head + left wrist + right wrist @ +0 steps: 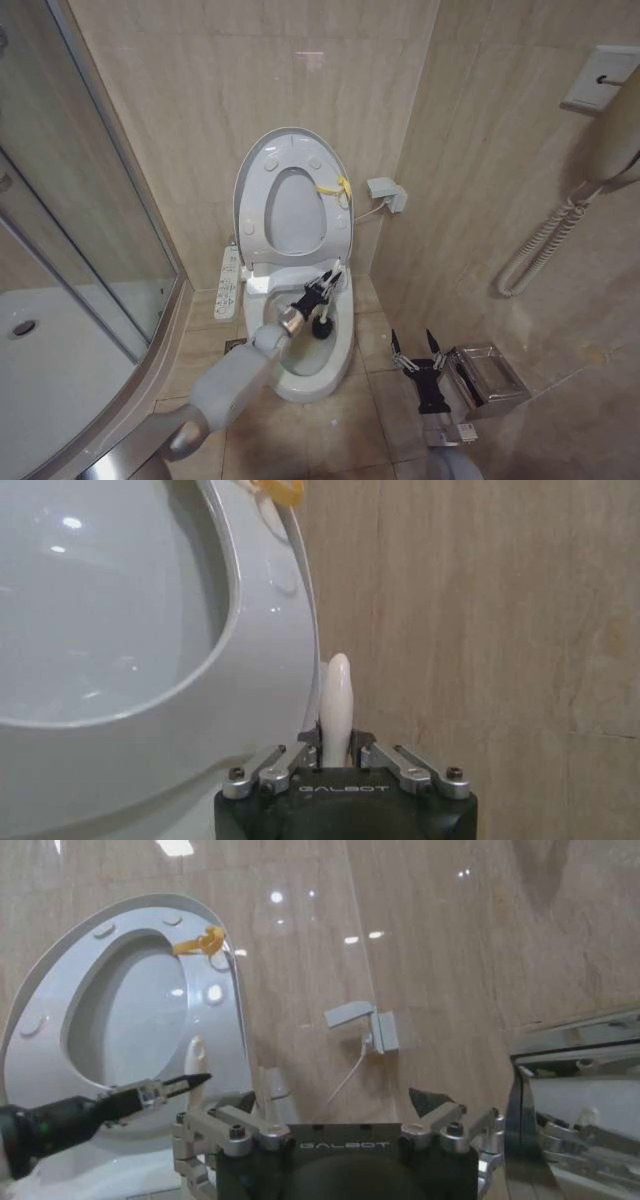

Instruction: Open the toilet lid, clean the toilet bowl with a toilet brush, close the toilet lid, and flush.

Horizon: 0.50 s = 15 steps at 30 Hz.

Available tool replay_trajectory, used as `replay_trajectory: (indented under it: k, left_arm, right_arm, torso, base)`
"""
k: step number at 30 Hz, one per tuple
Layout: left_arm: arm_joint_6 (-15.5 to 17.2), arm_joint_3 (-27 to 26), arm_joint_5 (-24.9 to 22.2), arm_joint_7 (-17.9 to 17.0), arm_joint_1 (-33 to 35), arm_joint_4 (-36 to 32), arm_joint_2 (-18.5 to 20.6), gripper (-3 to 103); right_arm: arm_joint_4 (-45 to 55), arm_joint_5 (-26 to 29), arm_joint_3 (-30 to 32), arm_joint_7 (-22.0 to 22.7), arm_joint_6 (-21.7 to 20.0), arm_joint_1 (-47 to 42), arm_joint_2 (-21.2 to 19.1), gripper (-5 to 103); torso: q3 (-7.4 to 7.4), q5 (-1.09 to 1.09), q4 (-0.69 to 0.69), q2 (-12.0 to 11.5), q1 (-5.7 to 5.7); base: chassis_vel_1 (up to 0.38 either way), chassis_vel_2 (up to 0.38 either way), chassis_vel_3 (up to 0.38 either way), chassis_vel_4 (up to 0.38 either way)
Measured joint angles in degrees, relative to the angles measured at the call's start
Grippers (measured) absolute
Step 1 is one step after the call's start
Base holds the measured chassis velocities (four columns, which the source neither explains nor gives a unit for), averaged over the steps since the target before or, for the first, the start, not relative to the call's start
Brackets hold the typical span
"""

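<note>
Left hand (325, 283) over the toilet bowl (335, 365), closed on the thin white handle of the toilet brush (324, 322); dark round bristle head hanging inside the bowl, toward its right wall. Handle tip standing up between the clamped fingers (300, 759) in the left wrist view. Right hand (416, 352) parked low to the right of the bowl, well apart from it, fingers spread wide and empty.

Toilet lid (262, 160) raised upright behind the bowl, against the wall; seat ring (338, 235) with oval hole lifted flat against it. Yellow tag (338, 187) at the lid's right edge. Round bumpers noted on the raised ring. Narrow white button panel (228, 283) along the bowl's left side. Small white wall box (386, 192) with a trailing cord right of the lid. Shiny metal box (485, 379) on the wall right of the bowl, just beside the right hand. Curved glass shower screen (80, 200) left of the bowl.

Bowl interior largely masked by the left arm and brush head; contact of bristles with ceramic not determinable. Beige glossy tile on walls and floor; lid and bowl smooth, glossy white.
</note>
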Motion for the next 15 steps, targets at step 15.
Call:
replay_trajectory:
  k: [15]
  left_arm:
    - [0.5, -0.8, -0.4, -0.6, -0.2, 0.5, -1.4, 19]
  right_arm:
    - [0.0, 0.0, 0.0, -0.1, -0.1, -0.3, 0.7, 100]
  torso:
    - [-0.01, 0.01, -0.03, 0.0, 0.00]
  base:
    - [-0.002, -0.007, -0.005, -0.002]
